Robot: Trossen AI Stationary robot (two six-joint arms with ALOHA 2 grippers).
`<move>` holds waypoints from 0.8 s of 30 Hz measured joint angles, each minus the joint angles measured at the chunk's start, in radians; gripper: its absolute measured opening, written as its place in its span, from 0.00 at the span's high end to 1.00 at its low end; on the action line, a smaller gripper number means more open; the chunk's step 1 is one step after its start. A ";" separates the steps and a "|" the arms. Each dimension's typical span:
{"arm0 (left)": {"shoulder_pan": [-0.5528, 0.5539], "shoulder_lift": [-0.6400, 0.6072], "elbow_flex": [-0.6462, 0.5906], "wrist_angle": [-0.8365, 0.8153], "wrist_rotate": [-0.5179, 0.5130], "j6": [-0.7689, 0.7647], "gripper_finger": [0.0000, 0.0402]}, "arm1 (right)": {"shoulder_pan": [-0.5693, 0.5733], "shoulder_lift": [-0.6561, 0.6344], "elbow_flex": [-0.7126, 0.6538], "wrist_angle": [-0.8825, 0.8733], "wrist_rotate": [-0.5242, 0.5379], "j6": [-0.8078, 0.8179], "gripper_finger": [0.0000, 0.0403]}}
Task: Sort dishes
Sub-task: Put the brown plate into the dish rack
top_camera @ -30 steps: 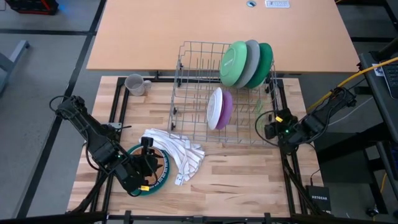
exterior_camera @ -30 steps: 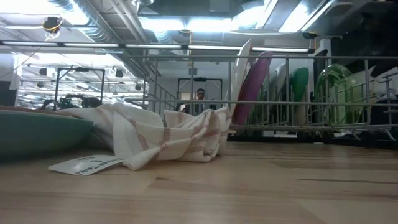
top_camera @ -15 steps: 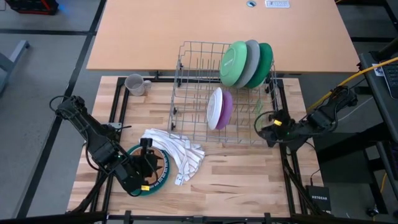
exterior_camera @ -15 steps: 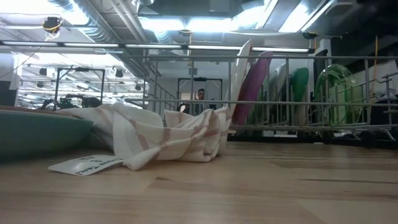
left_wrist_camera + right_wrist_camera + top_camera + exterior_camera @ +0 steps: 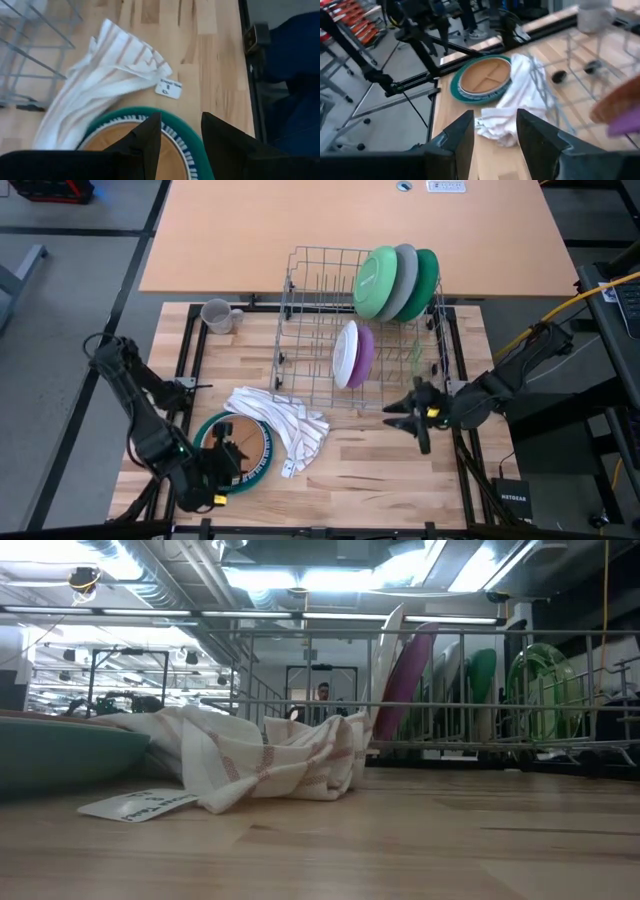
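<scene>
A teal plate holding a brown dish lies on the table near the front left, with a striped white cloth draped over its far right rim. My left gripper hovers open above that plate's near left part. Green, grey and teal plates stand on edge in the wire rack, as do a white and a purple plate. A grey mug stands at the far left. My right gripper is open by the rack's near right corner, pointing toward the table's left.
A paper tag on the cloth lies on the wood beside the plate. The rack fills the table's far middle. Bare wood stretches along the near edge between the two arms. A person stands far off in the room behind.
My right gripper has swung up from beside the rack's right side toward the near edge and the left, tipping from pointing down to nearly level and rolling. My left gripper has drawn back toward the near left corner over the teal plate and rolled. No dish has moved.
</scene>
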 joint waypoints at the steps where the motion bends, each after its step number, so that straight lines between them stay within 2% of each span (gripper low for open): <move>1: -0.011 0.015 0.000 -0.001 0.003 -0.010 0.68 | 0.000 0.020 0.000 0.025 -0.001 -0.021 0.63; 6: -0.044 0.099 0.000 -0.008 0.083 -0.056 0.68 | -0.010 0.109 0.000 0.083 -0.004 -0.165 0.63; 12: -0.058 0.206 -0.001 -0.077 0.092 -0.082 0.68 | -0.053 0.190 0.000 0.119 -0.006 -0.329 0.63; 17: -0.058 0.284 -0.001 -0.114 0.124 -0.082 0.68 | -0.091 0.248 0.000 0.134 -0.010 -0.336 0.63; 24: -0.058 0.348 -0.001 -0.116 0.170 -0.103 0.68 | -0.132 0.313 0.000 0.151 -0.104 -0.336 0.63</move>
